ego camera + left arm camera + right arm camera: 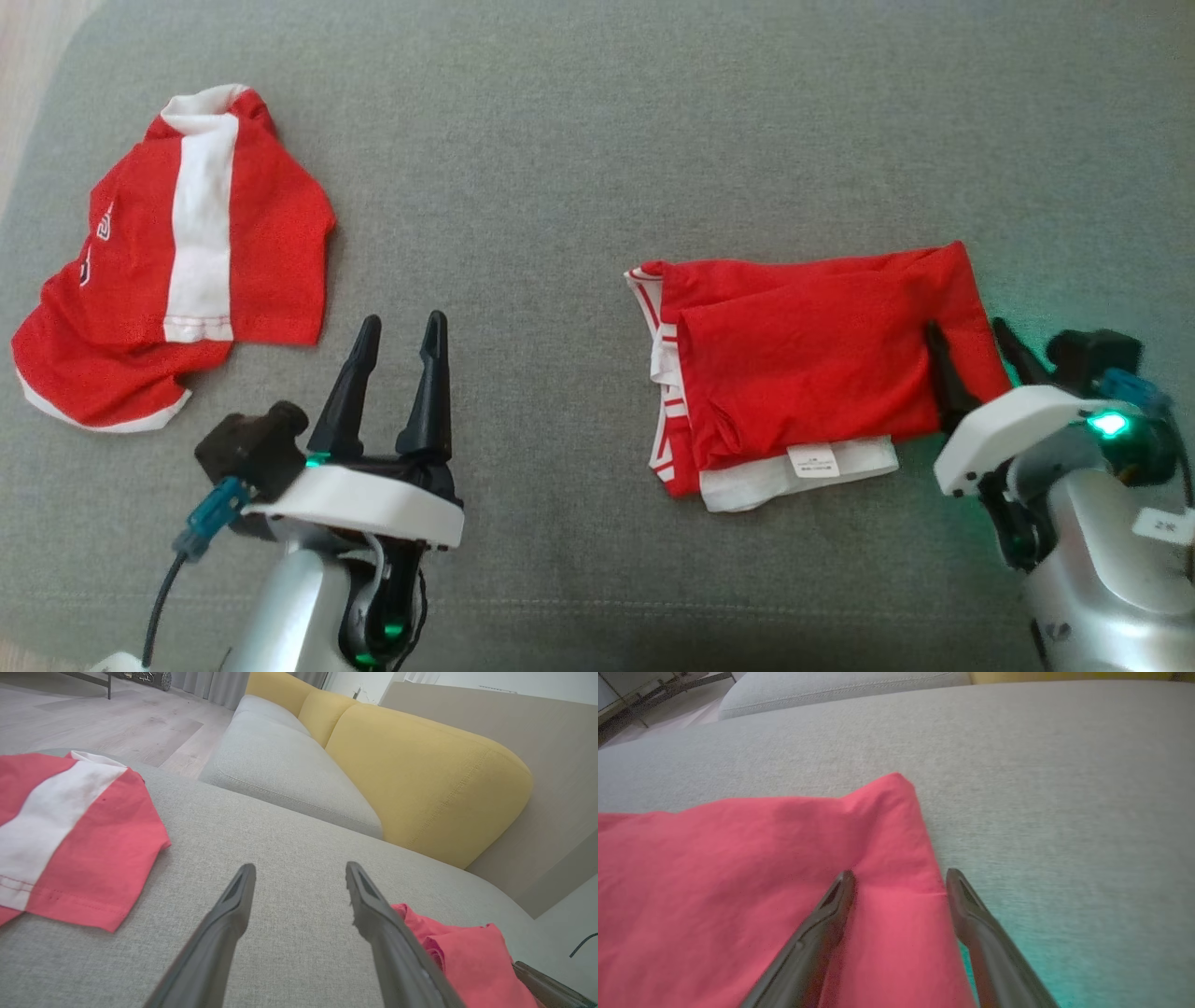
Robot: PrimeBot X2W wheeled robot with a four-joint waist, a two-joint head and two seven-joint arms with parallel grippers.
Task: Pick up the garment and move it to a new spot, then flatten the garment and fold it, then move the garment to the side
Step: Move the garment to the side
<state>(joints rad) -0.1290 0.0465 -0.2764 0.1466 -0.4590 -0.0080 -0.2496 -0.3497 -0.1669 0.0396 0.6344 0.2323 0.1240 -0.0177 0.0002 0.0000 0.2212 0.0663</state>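
The garment lies right on the cushion, the shirt well apart, left.

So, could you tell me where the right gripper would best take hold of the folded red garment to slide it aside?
Probably its right-hand edge, coming in from the right. That side of the folded garment looks like one clean fold, while its left and near sides show loose white hems that could pull apart. The open right gripper straddles that edge.
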